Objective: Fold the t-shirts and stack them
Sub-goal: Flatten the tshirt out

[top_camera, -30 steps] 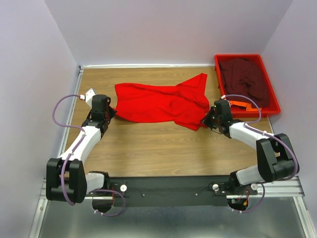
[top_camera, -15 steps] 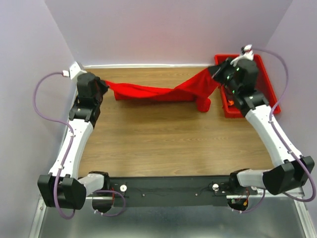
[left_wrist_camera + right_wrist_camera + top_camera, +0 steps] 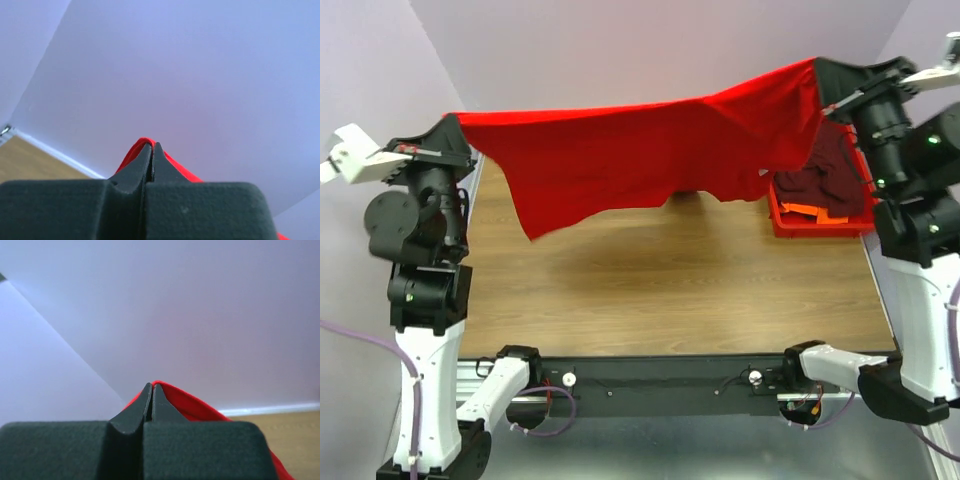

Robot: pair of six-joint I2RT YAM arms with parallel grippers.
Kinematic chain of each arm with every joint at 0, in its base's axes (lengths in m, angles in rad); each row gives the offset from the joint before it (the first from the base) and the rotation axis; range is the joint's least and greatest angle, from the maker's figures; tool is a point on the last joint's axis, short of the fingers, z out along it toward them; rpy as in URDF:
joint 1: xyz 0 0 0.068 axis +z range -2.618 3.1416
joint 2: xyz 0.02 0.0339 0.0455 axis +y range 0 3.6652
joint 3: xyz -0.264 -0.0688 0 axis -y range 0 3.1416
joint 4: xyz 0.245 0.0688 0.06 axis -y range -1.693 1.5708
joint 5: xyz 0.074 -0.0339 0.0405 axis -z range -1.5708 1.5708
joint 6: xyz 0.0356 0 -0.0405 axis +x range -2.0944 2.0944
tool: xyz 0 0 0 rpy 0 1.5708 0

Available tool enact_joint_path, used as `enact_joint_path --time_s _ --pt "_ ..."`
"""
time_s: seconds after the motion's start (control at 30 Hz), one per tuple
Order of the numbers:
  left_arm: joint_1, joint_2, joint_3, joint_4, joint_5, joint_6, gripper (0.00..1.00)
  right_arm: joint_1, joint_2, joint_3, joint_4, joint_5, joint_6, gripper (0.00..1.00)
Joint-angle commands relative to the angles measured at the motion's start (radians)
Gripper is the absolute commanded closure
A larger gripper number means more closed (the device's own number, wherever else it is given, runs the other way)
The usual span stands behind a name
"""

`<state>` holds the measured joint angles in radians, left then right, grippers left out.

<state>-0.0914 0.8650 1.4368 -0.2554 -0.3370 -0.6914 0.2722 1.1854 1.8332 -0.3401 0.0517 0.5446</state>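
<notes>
The bright red t-shirt [image 3: 640, 150] hangs stretched high above the table between both arms, its lower edge dangling free. My left gripper [image 3: 450, 125] is shut on its left corner, and in the left wrist view red cloth [image 3: 172, 165] peeks past the closed fingertips of the left gripper [image 3: 152, 146]. My right gripper [image 3: 823, 68] is shut on the right corner, and the right wrist view shows the cloth [image 3: 195, 405] behind the tips of the right gripper [image 3: 152, 387]. The dark maroon t-shirt [image 3: 835, 170] lies crumpled in the red tray [image 3: 820, 222], partly hidden by the raised shirt.
The wooden table [image 3: 670, 290] lies below the hanging shirt, bounded by lilac walls at the back and sides. The red tray stands at the right edge by the right arm. The black base rail [image 3: 660, 385] runs along the near edge.
Both arms rose and spread, lifting the red t-shirt off the table until it hangs stretched in the air. The right gripper closed on its corner at the start.
</notes>
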Motion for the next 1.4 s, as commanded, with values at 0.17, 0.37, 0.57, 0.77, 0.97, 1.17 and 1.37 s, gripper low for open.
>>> enact_joint_path --time_s 0.17,0.37,0.57,0.77,0.97,1.17,1.37 --pt "0.009 0.097 0.057 0.093 -0.054 0.049 1.0 0.002 0.199 0.211 -0.042 -0.013 -0.075 1.0" --pt "0.012 0.302 0.05 0.25 -0.03 0.058 1.0 -0.004 0.571 0.437 -0.027 -0.013 -0.117 1.0" --pt "0.045 0.613 0.198 0.424 0.044 0.07 1.0 -0.027 0.933 0.875 0.03 -0.046 -0.138 1.0" --pt "0.082 0.894 0.589 0.417 0.173 0.064 1.0 -0.031 0.889 0.747 0.331 -0.039 -0.169 1.0" --pt "0.125 1.005 0.866 0.403 0.237 0.089 1.0 -0.031 0.832 0.758 0.451 -0.024 -0.21 1.0" --pt "0.147 0.957 0.716 0.421 0.256 0.075 1.0 -0.031 0.728 0.479 0.452 -0.018 -0.192 1.0" --pt "0.148 0.809 0.224 0.514 0.266 0.012 1.0 -0.031 0.539 -0.033 0.452 -0.03 -0.092 1.0"
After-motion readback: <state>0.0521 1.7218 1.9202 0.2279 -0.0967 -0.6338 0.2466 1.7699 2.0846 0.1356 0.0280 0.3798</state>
